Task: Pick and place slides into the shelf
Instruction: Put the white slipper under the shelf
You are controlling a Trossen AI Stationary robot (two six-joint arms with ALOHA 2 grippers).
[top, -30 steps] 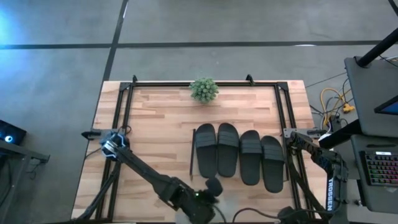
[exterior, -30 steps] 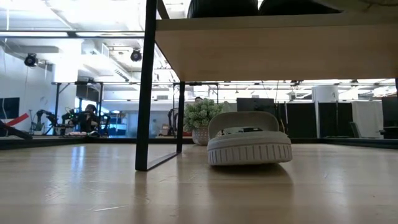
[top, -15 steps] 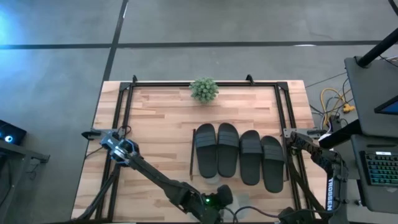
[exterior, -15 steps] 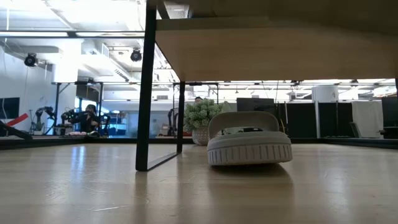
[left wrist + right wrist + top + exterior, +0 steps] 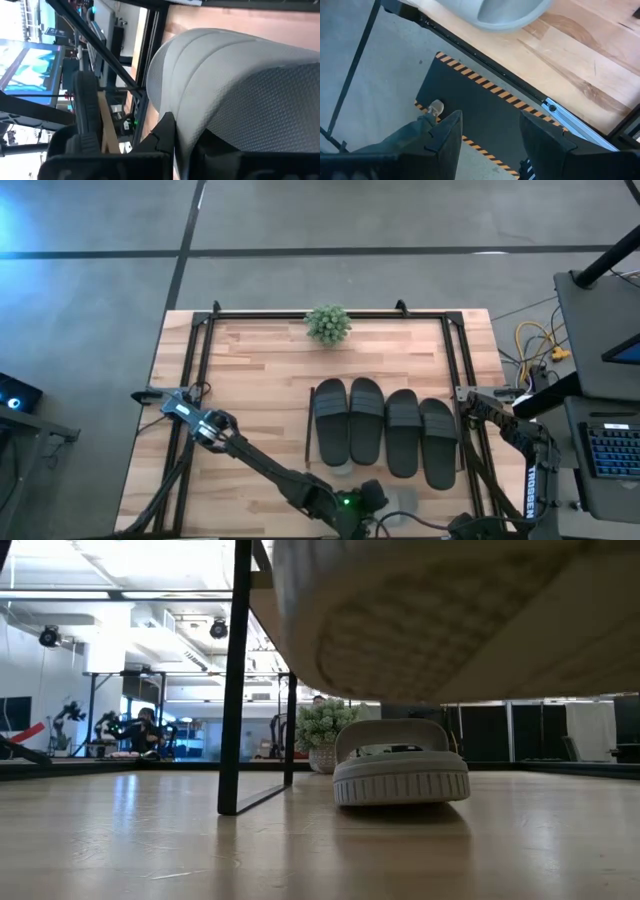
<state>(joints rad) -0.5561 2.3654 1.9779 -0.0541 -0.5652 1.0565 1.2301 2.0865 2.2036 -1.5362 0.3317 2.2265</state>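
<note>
Grey rubber is filling your left wrist view: the left gripper is clenching on a light grey slide, which is right against its fingers and hanging over the near table edge. In the low view its dimpled sole is passing high in front of the camera. You should keep it level and carry it forward slowly, because the free place seems to be under the shelf, and the board is low. I think a tilted toe could be catching the dark rail.

Just ahead of this gripper, four black slides are lying side by side on the shelf top. Under it, farther on, a second grey slide is resting on the table. Past that, a small potted plant is standing at the far edge.

Your right gripper is waiting released, off the table's side, above grey floor and a striped mat.

Pale wood table is looking smooth; behind it an open workshop with lamps and stands is showing.
</note>
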